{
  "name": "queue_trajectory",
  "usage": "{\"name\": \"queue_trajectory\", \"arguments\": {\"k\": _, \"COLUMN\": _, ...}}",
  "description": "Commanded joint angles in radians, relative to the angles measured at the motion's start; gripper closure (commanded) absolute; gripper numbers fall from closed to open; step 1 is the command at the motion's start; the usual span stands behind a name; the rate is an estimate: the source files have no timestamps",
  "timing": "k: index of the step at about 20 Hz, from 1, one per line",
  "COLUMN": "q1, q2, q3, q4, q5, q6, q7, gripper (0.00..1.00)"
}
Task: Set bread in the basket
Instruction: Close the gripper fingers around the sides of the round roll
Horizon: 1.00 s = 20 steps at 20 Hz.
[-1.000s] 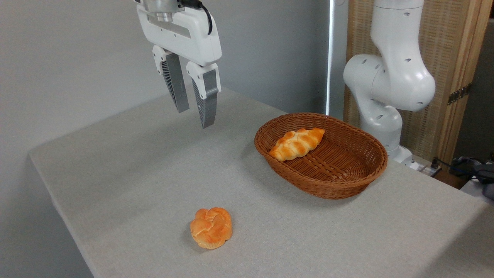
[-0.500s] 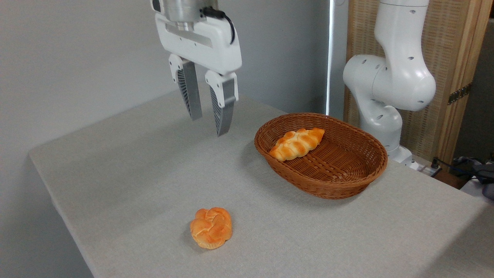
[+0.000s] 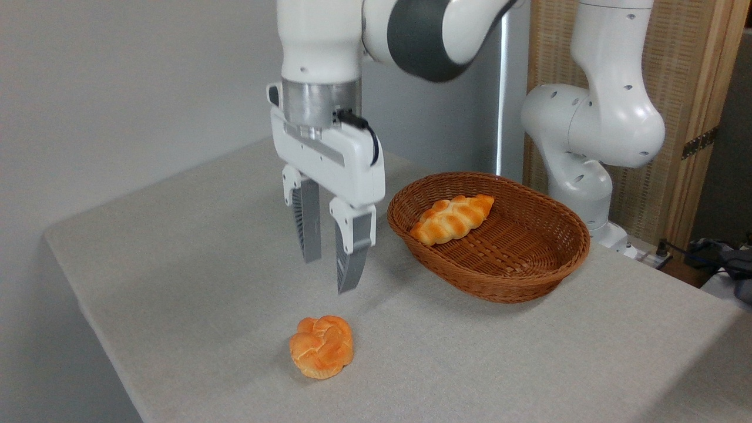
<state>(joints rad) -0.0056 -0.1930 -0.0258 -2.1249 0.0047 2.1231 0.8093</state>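
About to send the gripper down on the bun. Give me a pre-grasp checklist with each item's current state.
1. Gripper open and empty: ok.
2. Bun resting free on the table, nothing touching it: ok.
3. Gripper directly over the bun: cannot tell; it hangs above and seemingly farther back, and one view cannot settle depth.
4. Finger gap wide enough for the bun: cannot tell; it looks narrower than the bun.
5. Basket has room: ok, the loaf fills only its left part.

Table (image 3: 194,282): grey cloth-covered top, back left corner rounded. Directly on it: small round knotted bun (image 3: 321,346) near the front edge; oval wicker basket (image 3: 529,282) well apart, back right. Bun and basket not touching. Robot base sits at far right edge.
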Motion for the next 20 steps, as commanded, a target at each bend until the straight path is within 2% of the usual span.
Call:
{"name": "queue_trajectory", "arguments": {"k": 1, "q1": -0.004, "q2": 0.046, "q3": 0.009, "q4": -0.029, "q5": 0.03, "q6": 0.09, "q7": 0.033, "gripper": 0.0}}
{"name": "queue_trajectory", "arguments": {"k": 6, "q1": -0.004, "q2": 0.104, "q3": 0.007, "q4": -0.027, "q5": 0.083, "q6": 0.109, "q7": 0.065, "gripper": 0.0}}
{"name": "queue_trajectory", "arguments": {"k": 10, "q1": -0.005, "q2": 0.145, "q3": 0.007, "q4": -0.029, "q5": 0.083, "q6": 0.172, "q7": 0.064, "gripper": 0.0}}
{"name": "queue_trajectory", "arguments": {"k": 20, "q1": -0.005, "q2": 0.182, "q3": -0.002, "q4": -0.029, "q5": 0.084, "q6": 0.182, "q7": 0.065, "gripper": 0.0}}
